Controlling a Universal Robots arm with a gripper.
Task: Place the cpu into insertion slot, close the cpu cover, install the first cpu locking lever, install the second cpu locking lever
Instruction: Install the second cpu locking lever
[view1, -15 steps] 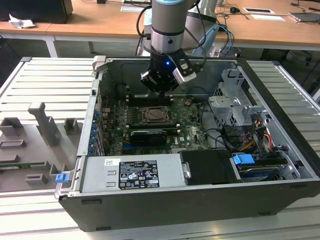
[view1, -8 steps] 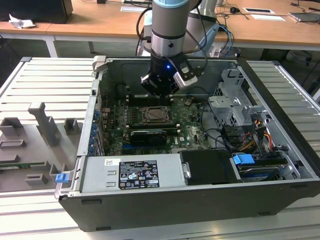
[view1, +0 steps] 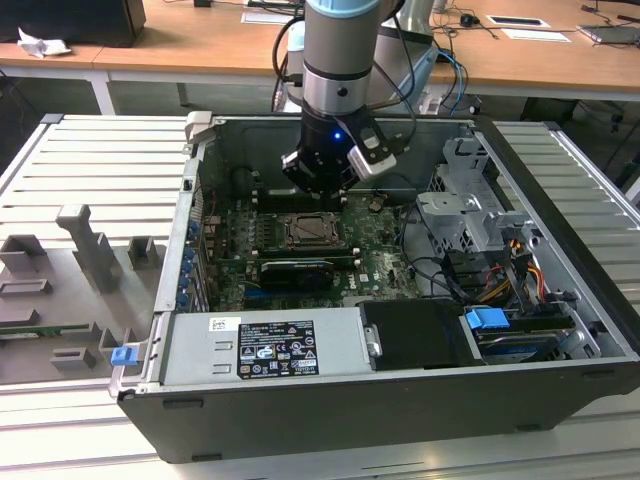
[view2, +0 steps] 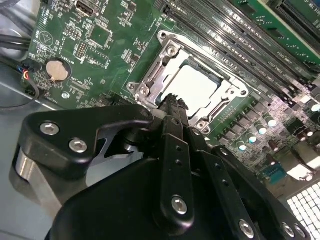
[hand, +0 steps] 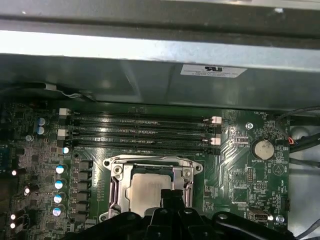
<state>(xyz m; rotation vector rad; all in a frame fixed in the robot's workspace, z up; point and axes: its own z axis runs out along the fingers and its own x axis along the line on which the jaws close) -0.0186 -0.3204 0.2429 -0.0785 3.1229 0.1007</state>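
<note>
The cpu (view2: 196, 86) lies flat in the insertion slot (view1: 307, 232) on the green board, its pale metal top showing through the window of the cpu cover (view2: 167, 52). The cover lies flat over it as a silvery frame (hand: 150, 161). My gripper (view2: 173, 104) hangs just above the socket's edge with its black fingers pressed together and nothing between them. In the exterior view the gripper (view1: 322, 185) is inside the open computer case, over the board behind the socket. I cannot tell how the locking levers stand.
Long black memory slots (hand: 140, 132) run beside the socket. A coin battery (hand: 262, 148) sits on the board. The case holds a power supply (view1: 265, 345), a drive cage (view1: 470, 215) and cables (view1: 500, 280). Grey fixtures (view1: 90, 250) stand at the exterior view's left.
</note>
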